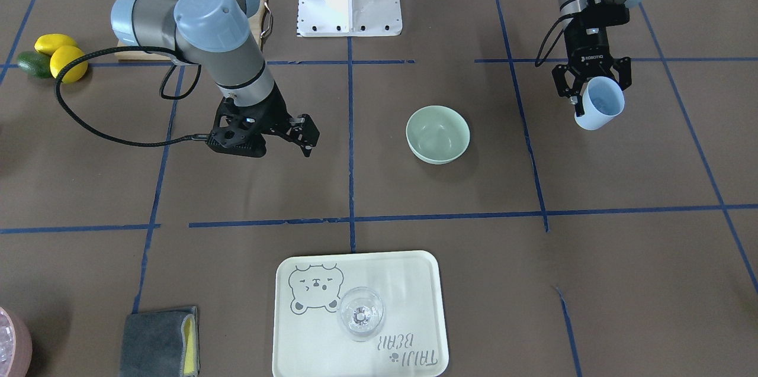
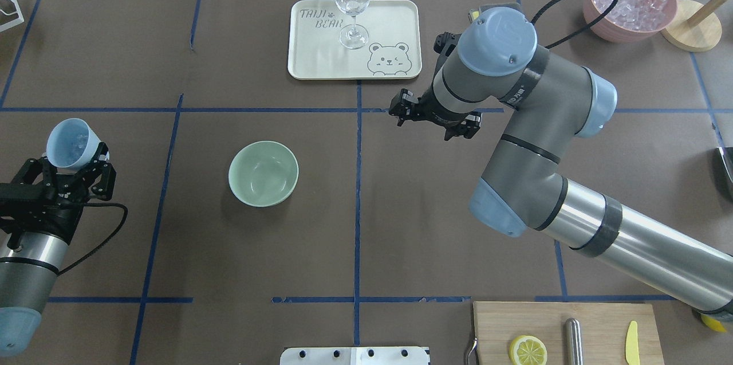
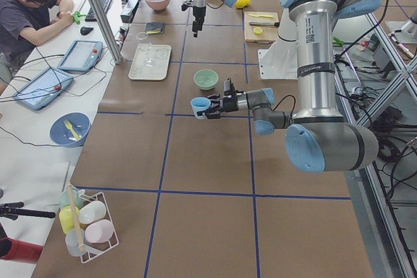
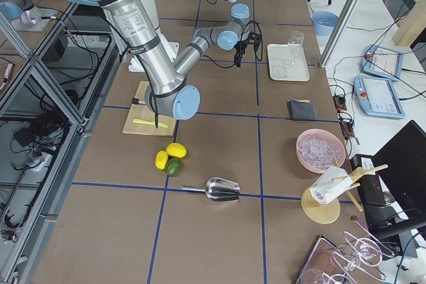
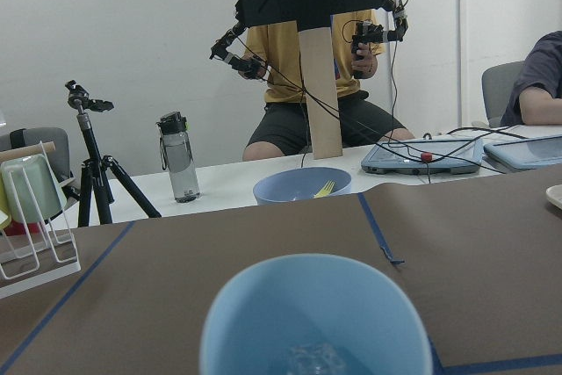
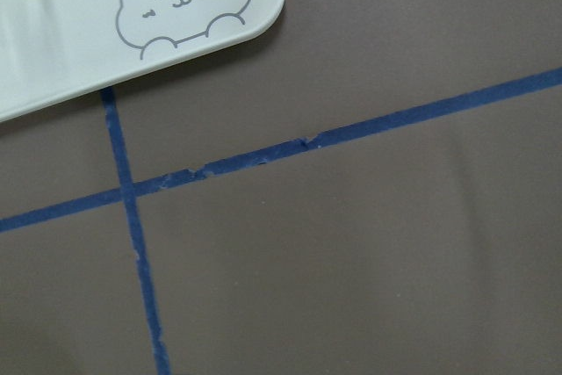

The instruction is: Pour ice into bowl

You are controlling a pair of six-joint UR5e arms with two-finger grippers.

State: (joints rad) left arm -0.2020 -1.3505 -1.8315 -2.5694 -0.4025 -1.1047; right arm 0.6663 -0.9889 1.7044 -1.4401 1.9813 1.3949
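Over on the robot's left side, the left end effector [image 2: 73,161] is clamped on a blue cup [image 2: 70,141], mouth up, long axis close to vertical, ice [image 5: 307,359] sitting in its bottom. Green bowl [image 2: 263,173] stands mouth-up on the table [image 2: 401,227], well apart toward the middle; right end effector [image 2: 430,120] hangs wide open, holding nothing.

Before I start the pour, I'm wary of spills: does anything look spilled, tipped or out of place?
Nothing stands out. The left gripper holds the blue cup with the ice inside, the bowl sits upright and empty, and no stray cubes show on the table.
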